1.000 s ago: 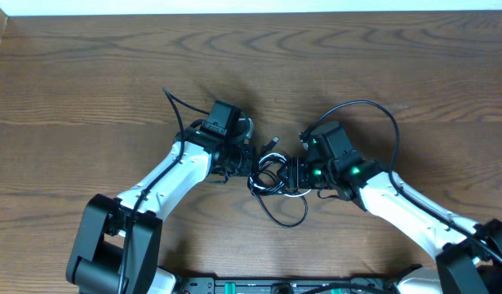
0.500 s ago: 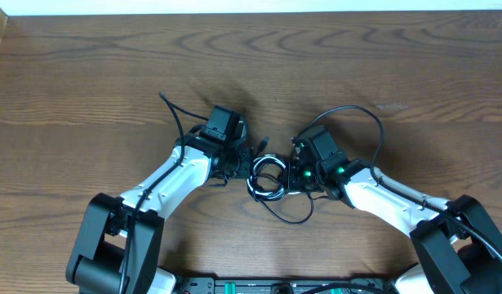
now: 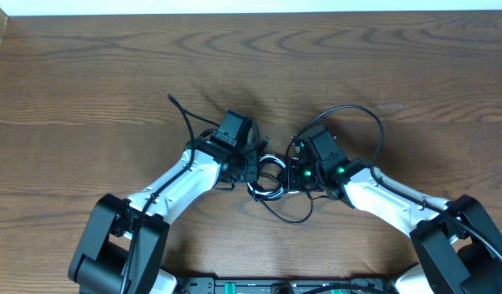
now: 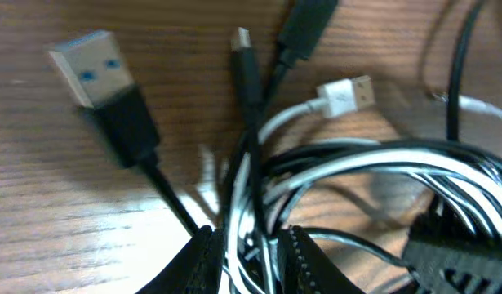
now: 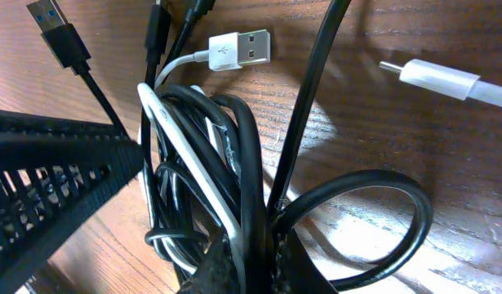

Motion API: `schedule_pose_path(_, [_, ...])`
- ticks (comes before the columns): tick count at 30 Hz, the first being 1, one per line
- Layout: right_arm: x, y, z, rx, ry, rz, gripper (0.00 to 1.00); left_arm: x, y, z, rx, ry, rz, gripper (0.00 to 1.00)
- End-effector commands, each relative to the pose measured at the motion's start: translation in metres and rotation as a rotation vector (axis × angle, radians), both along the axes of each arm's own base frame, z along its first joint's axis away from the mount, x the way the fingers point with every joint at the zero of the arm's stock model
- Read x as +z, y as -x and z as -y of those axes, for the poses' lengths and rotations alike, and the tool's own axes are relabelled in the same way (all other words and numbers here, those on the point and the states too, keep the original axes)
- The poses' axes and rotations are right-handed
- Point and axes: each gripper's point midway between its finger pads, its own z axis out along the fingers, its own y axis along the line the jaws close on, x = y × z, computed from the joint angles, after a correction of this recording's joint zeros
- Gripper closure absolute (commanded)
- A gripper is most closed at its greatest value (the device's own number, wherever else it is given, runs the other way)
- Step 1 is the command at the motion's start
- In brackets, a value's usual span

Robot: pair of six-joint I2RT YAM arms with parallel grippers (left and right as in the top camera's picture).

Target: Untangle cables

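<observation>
The cables (image 3: pixel 271 181) lay tangled on the table (image 3: pixel 87 82); the left gripper (image 3: pixel 252 166) was part open around some strands and the right gripper (image 3: pixel 290 174) pinched some.

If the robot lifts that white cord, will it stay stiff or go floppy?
Probably floppy: the white cord already bends in loops among the black cords. It likely won't lift out alone, since it's wound through them. Its plug looks small, so it's probably light.

The left gripper (image 4: pixel 252 249) has its fingers (image 4: pixel 203 257) part open around tangled black and white cables (image 4: pixel 373 167) on the wooden surface (image 4: pixel 55 188); a black USB plug (image 4: pixel 95 61) and a white plug (image 4: pixel 348 94) lie beyond.
</observation>
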Motion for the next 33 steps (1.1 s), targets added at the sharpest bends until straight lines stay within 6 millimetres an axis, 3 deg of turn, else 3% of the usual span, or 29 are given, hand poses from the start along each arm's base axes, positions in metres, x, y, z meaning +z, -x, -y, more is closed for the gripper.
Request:
schedule_pose_path(1, [-0.004, 0.001, 0.0, 0.002, 0.011, -0.002, 0.99, -0.009, 0.001, -0.01, 0.056, -0.042, -0.006, 0.76])
schedule_pose_path(11, [-0.004, 0.001, 0.001, 0.001, 0.011, -0.002, 0.99, -0.011, 0.002, 0.005, 0.016, -0.023, 0.031, 0.81])
schedule_pose_path(23, [-0.004, 0.001, 0.001, 0.001, 0.011, -0.002, 0.99, -0.033, 0.004, 0.001, 0.054, -0.083, -0.003, 0.81])
schedule_pose_path(26, [-0.004, 0.001, 0.001, 0.002, 0.011, -0.001, 0.99, -0.027, 0.001, 0.004, 0.047, -0.069, 0.009, 0.92])
schedule_pose_path(33, [-0.004, 0.001, 0.0, 0.002, 0.011, -0.002, 0.99, 0.012, -0.007, 0.009, 0.002, -0.027, 0.109, 0.92])
